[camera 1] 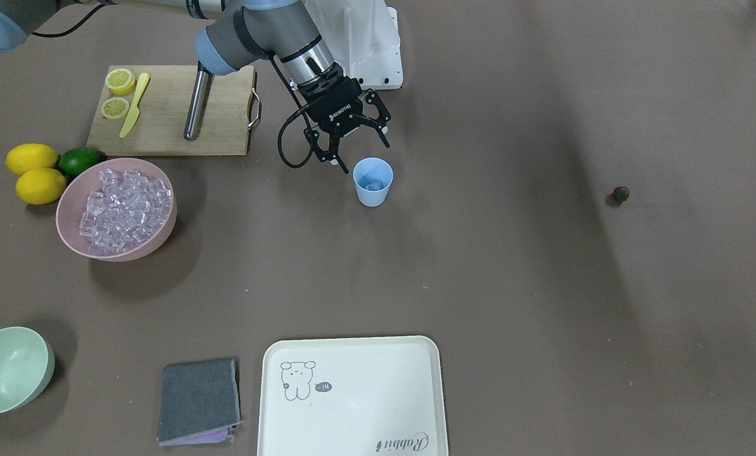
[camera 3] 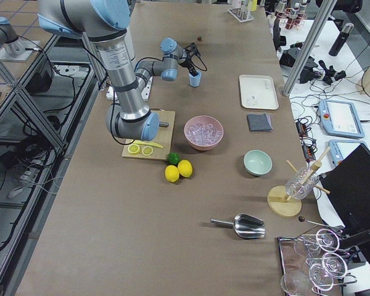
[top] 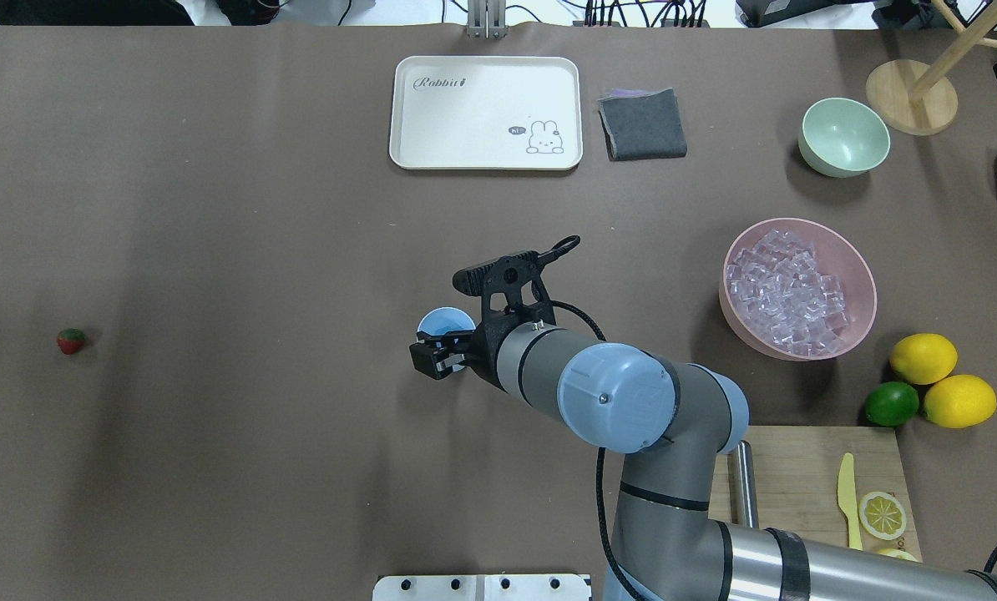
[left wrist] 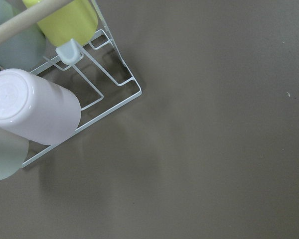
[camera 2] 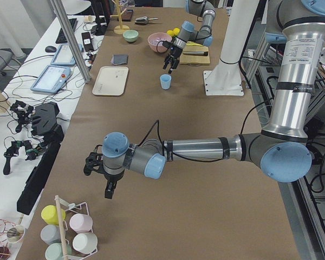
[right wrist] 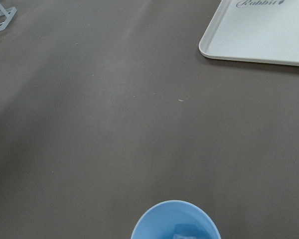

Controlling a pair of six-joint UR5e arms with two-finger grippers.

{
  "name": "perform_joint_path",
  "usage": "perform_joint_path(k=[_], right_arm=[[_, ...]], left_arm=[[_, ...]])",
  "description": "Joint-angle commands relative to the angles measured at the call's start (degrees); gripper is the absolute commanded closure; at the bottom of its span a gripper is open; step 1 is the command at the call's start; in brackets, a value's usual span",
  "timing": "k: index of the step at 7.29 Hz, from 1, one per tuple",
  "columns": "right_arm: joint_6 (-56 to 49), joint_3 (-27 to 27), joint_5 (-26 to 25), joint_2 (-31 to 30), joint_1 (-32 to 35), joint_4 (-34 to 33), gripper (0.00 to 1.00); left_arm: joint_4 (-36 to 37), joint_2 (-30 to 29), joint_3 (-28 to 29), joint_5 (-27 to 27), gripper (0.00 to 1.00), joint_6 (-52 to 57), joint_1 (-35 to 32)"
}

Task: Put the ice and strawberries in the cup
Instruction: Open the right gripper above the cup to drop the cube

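The left hand (camera 2: 105, 181) hung by the mug rack (camera 2: 70, 227) at the table's left end; whether it was open or closed, I could not tell. The strawberry (top: 70, 340) lay near the left edge. Mid-table, the right hand (camera 1: 365, 155), fingers apart and empty, hovered over the cup (camera 1: 371, 197), with ice (camera 1: 373, 185) inside. The ice step seemed under way; next, the berry would need a careful pinch.

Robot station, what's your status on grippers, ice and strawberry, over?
Right gripper open, just above the cup. Ice in the cup; strawberry far off on the table. Left gripper near the mug rack, state unclear. No obstacle seen.
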Motion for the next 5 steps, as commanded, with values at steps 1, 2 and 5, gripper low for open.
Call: perform_joint_path(k=[1, 2, 5], right_arm=[[-3.17, 1.96, 0.57, -1.39, 1.62, 0.08, 0.01], [-3.46, 2.76, 2.92, -1.66, 4.07, -0.01, 0.01], [-9.49, 2.59, 20.92, -2.63, 19.34, -0.18, 0.01]], left_arm=[[0.05, -0.56, -1.31, -1.50, 0.02, 0.17, -0.04], [-0.04, -0.65, -2.01, -1.93, 0.02, 0.60, -0.04], [0.31, 1.10, -6.23, -1.85, 0.02, 0.61, -0.13]])
